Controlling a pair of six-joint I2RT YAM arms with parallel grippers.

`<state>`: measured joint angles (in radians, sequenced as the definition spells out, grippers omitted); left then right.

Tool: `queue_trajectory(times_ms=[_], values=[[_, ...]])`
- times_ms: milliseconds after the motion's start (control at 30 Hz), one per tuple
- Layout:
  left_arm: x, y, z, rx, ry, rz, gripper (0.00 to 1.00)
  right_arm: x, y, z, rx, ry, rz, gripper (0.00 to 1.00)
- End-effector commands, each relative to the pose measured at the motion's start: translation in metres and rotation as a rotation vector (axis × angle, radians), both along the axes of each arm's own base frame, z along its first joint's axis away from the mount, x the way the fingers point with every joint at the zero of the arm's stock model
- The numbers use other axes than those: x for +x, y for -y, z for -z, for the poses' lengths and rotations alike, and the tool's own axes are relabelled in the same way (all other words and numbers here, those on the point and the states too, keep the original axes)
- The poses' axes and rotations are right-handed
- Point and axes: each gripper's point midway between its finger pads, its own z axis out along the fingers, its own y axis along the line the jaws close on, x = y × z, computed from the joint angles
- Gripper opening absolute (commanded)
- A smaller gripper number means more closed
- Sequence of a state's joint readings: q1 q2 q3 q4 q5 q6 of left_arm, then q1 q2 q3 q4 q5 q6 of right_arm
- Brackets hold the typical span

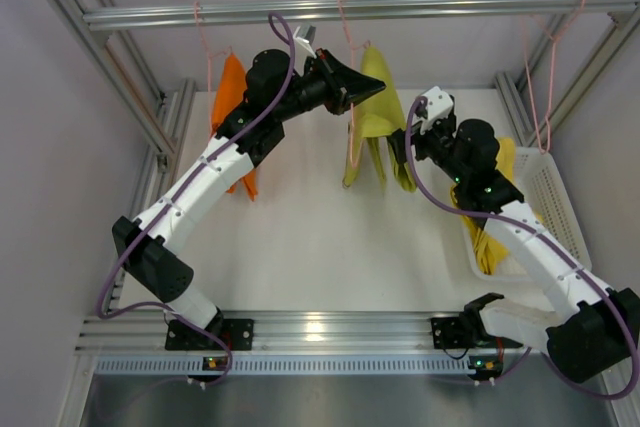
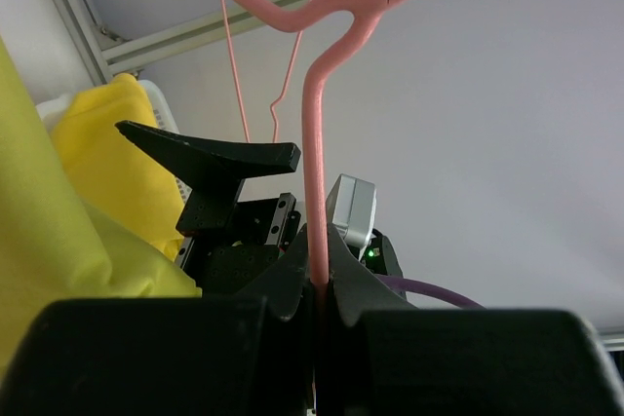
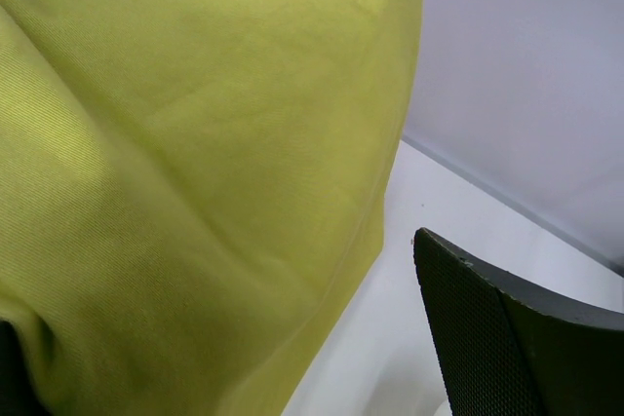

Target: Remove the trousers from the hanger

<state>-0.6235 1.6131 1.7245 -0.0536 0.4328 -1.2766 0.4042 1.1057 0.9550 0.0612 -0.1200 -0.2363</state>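
Your left hand [image 2: 319, 276] is clenched on the pink wire hanger [image 2: 314, 143], pinching its upright stem just below the fork. The top view puts this hand high up, just under the aluminium rail [image 1: 450, 5] from which the hanger hangs.

The yellow-green trousers [image 1: 372, 112] are draped over this hanger and hang down beside the left hand, not yet off.

Your right hand [image 1: 402, 152] is released. Its fingers [image 3: 507, 338] are spread wide against the lower part of the yellow-green cloth. The right wrist view shows the cloth filling the gap between them, but you cannot tell whether either finger touches it.

The orange trousers [image 1: 232, 97] hang on a separate hanger to the left, behind your left arm. The yellow trousers [image 1: 487, 242] lie in the white basket [image 1: 550, 197] on the table [image 1: 310, 237], to the right and partly under your right arm. Another pink hanger [image 1: 545, 77] hangs bare above the basket.
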Motion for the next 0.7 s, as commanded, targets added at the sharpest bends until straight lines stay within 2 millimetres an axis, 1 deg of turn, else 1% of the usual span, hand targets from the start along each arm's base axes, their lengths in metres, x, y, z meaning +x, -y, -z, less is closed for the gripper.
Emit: queue_trajectory(times_ms=[0, 233, 367, 400, 433, 500, 533, 567, 600, 633, 667], values=[[-0.037, -0.023, -0.107, -0.189, 0.32, 0.018, 0.0, 0.004, 0.024, 0.0, -0.036, 0.007, 0.071, 0.9], [-0.038, -0.023, -0.109, -0.198, 0.317, 0.02, 0.0, 0.007, 0.028, 0.0, -0.037, 0.008, 0.08, 0.9], [-0.039, -0.019, -0.109, -0.204, 0.31, 0.029, 0.0, 0.016, 0.021, 0.003, 0.007, -0.023, 0.084, 0.86], [-0.04, -0.019, -0.111, -0.207, 0.314, 0.029, 0.0, 0.018, 0.02, 0.0, 0.019, -0.02, 0.086, 0.85], [-0.04, -0.019, -0.112, -0.208, 0.313, 0.029, 0.0, 0.022, 0.018, 0.003, 0.035, -0.037, 0.092, 0.82], [-0.042, -0.017, -0.113, -0.211, 0.315, 0.035, 0.0, 0.027, 0.015, -0.005, 0.055, -0.022, 0.092, 0.68], [-0.044, -0.016, -0.114, -0.212, 0.316, 0.041, 0.0, 0.03, 0.013, -0.005, 0.068, -0.027, 0.093, 0.5], [-0.045, -0.015, -0.113, -0.212, 0.315, 0.045, 0.0, 0.032, 0.012, -0.008, 0.08, -0.026, 0.095, 0.39], [-0.045, -0.014, -0.112, -0.209, 0.313, 0.047, 0.0, 0.034, 0.011, -0.02, 0.098, -0.006, 0.097, 0.28], [-0.046, -0.014, -0.112, -0.207, 0.314, 0.048, 0.0, 0.035, 0.01, -0.024, 0.117, -0.012, 0.099, 0.08], [-0.046, -0.013, -0.11, -0.202, 0.312, 0.051, 0.0, 0.035, 0.011, -0.031, 0.13, -0.005, 0.102, 0.0]])
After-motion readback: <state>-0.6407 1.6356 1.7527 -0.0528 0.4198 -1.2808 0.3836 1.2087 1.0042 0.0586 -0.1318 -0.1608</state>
